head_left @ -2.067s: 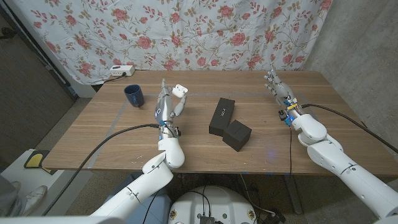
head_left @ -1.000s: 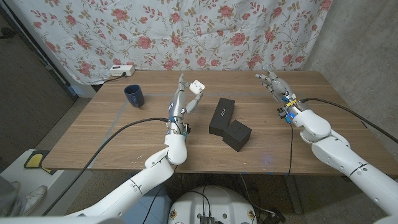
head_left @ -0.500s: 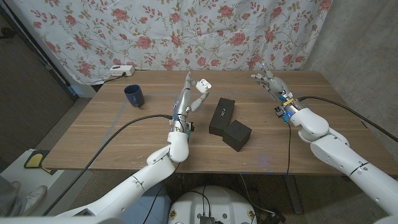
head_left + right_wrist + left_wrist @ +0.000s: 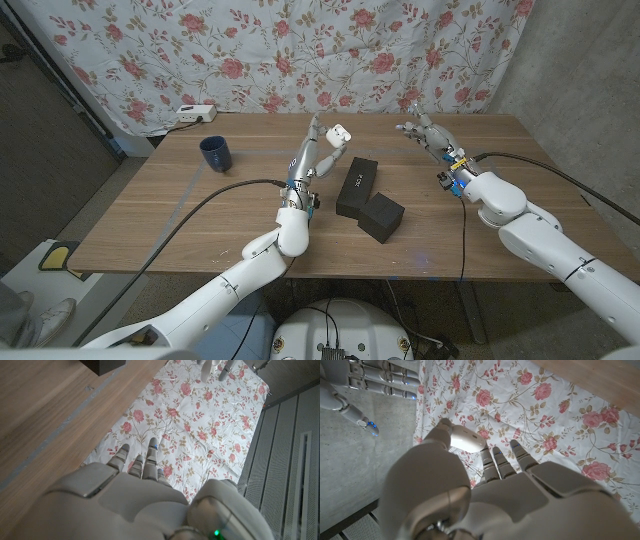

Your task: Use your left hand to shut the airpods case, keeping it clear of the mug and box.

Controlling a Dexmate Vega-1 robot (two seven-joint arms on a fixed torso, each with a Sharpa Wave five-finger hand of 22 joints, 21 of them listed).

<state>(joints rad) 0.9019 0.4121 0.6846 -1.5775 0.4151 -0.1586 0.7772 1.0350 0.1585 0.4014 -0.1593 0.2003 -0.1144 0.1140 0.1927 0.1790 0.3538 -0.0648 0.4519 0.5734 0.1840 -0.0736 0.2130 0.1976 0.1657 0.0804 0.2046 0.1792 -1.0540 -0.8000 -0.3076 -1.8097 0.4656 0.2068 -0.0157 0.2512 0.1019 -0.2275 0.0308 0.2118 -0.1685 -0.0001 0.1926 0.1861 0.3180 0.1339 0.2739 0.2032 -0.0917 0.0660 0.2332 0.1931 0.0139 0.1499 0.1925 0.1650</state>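
Observation:
My left hand [image 4: 316,150] is raised above the table's middle and pinches the small white airpods case [image 4: 337,131] between thumb and fingers. In the left wrist view the case [image 4: 466,440] shows as a smooth rounded shape at the thumb's tip; I cannot tell whether its lid is open. The dark blue mug [image 4: 215,153] stands well to the left of that hand. A long black box [image 4: 357,187] lies just right of and below the held case. My right hand [image 4: 425,132] hovers open over the far right of the table, fingers spread.
A second, squarer black box [image 4: 381,217] sits against the long one, nearer me. A white power strip [image 4: 194,113] lies at the table's far left edge. Flowered cloth [image 4: 300,50] hangs behind the table [image 4: 180,230].
My left hand has carried the case up and to the right, from near the mug toward the black boxes. My right hand has shifted left and stayed open.

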